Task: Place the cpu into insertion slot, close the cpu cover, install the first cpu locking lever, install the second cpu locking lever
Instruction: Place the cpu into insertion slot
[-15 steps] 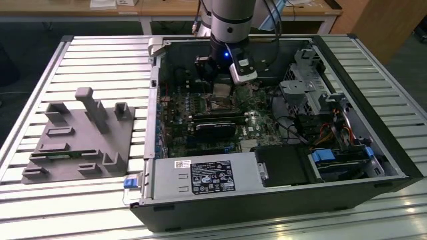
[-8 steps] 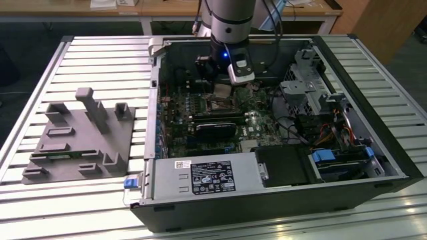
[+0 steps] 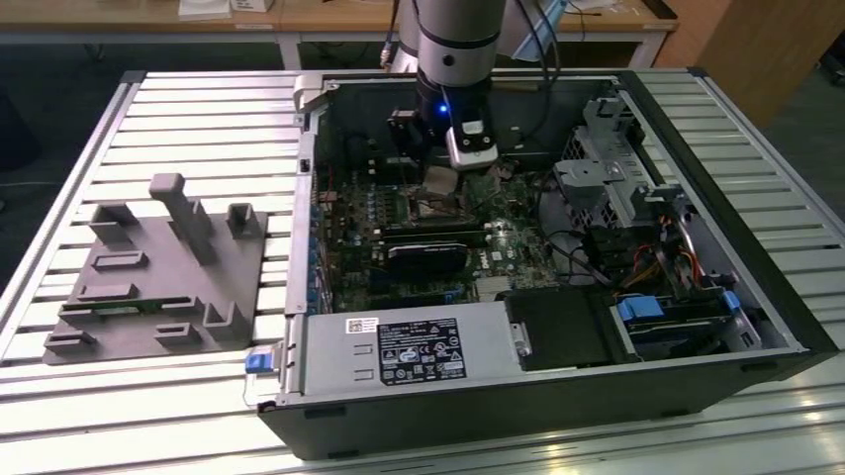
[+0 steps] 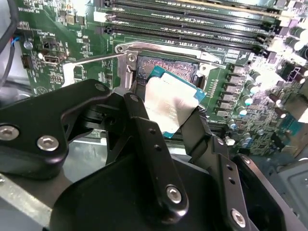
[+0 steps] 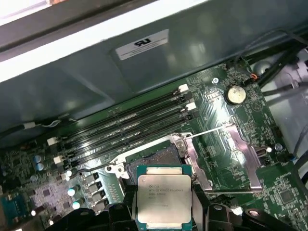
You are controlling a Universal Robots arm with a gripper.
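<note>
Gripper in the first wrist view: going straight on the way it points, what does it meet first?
Probably the open socket: the gripper holds the cpu above it, with the cpu cover swung aside. Depth is unclear.

Faint print on cpu (image 5: 163, 198), white sticker (image 5: 143, 44) on case wall (image 5: 72, 72), unreadable

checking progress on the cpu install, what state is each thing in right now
gripper: shut on the cpu
cpu: held between the fingers just over the socket, not seated
socket: uncovered, empty
cpu cover: swung open, off the socket
locking lever: unlatched, raised by the cover
computer case: lying on its side, side panel off
</note>
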